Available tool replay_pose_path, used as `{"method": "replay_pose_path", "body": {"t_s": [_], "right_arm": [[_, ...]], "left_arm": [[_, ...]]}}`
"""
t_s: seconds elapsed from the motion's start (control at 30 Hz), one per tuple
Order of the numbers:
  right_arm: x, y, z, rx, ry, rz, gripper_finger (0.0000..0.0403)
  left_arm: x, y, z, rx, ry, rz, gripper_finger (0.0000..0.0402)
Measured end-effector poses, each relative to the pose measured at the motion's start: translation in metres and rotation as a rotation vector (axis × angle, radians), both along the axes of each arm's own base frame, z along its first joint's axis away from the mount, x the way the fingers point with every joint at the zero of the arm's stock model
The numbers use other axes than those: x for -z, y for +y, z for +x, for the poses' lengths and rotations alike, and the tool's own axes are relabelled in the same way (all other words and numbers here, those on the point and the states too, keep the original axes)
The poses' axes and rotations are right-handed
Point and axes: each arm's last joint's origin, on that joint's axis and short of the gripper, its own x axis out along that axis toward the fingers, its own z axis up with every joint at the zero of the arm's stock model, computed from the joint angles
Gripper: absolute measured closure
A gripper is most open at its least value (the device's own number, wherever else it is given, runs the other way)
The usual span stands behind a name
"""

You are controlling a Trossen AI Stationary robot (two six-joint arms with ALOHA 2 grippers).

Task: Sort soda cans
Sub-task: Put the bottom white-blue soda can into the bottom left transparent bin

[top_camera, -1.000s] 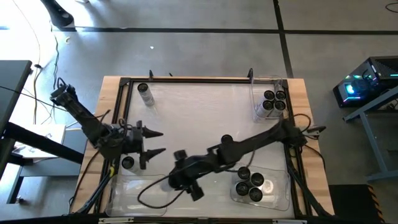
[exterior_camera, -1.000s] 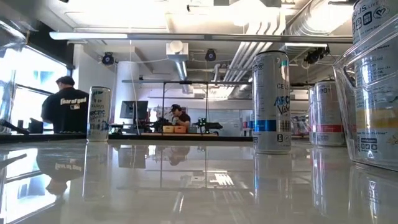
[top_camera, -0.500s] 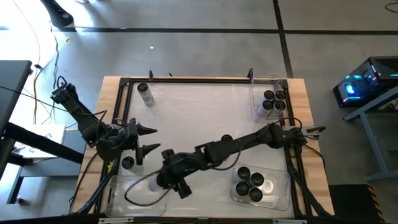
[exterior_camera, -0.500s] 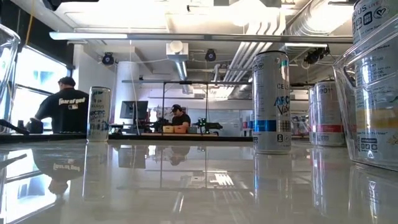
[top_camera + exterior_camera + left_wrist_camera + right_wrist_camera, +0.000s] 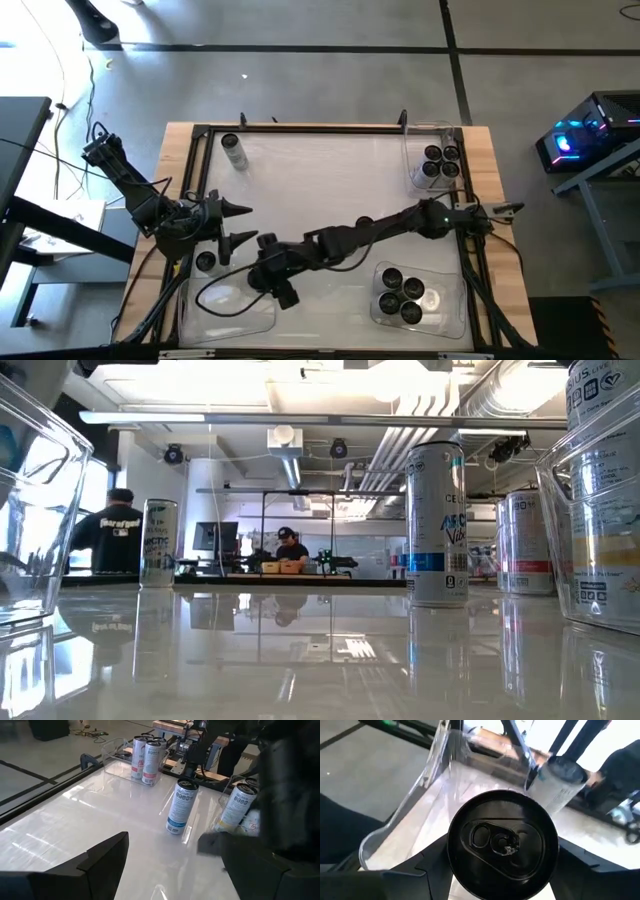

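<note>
Our right gripper (image 5: 502,865) has its two fingers closed on the sides of a soda can (image 5: 502,843), whose dark top with its pull tab fills the right wrist view. From above, that gripper (image 5: 272,280) sits over the near-left clear bin (image 5: 215,322), its arm stretched across the table (image 5: 320,170). Just past the held can we see a second can (image 5: 559,784) standing beyond the bin wall. Our left gripper (image 5: 232,225) waits at the table's left edge with its fingers spread apart and nothing between them, a can (image 5: 206,262) beside it. One lone can (image 5: 233,150) stands at the far-left corner. More cans sit in the far-right bin (image 5: 412,150) and the near-right bin (image 5: 440,318).
</note>
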Motion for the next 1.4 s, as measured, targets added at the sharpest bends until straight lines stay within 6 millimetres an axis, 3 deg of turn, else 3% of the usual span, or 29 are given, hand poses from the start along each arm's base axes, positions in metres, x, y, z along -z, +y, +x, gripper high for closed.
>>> {"method": "replay_pose_path", "body": {"t_s": [0.13,0.3,0.4,0.5,0.63,0.83,1.07,1.27,1.4], "right_arm": [[-0.032,0.009,-0.021,0.051,-0.039,-0.098,0.0165],[-0.099,0.012,-0.084,0.189,-0.022,-0.242,0.0165],[-0.114,0.005,-0.119,0.271,0.097,-0.244,0.0165],[-0.094,-0.004,-0.139,0.341,0.237,-0.239,0.0165],[-0.055,-0.019,-0.155,0.384,0.276,-0.146,0.0165],[0.015,-0.038,-0.149,0.291,0.272,0.149,0.0165],[0.038,-0.043,-0.141,0.288,0.272,0.192,0.0165],[0.037,-0.041,-0.137,0.279,0.239,0.204,0.0165],[0.04,-0.04,-0.135,0.265,0.227,0.191,0.0111]], "left_arm": [[0.002,0.001,-0.001,0.0,0.016,0.016,0.0102],[0.002,-0.001,-0.004,-0.009,0.012,0.046,0.0102],[0.002,-0.003,-0.005,-0.016,0.004,0.068,0.0102],[0.004,-0.006,-0.002,-0.022,0.006,0.103,0.0102],[0.013,-0.019,0.014,-0.012,0.034,0.186,0.0102],[0.026,-0.038,0.053,0.082,0.049,0.246,0.0102],[0.036,-0.036,0.082,0.172,0.054,0.232,0.0102],[0.04,-0.031,0.091,0.233,0.078,0.179,0.0102],[0.045,-0.029,0.097,0.295,0.093,0.126,0.0102]]}}
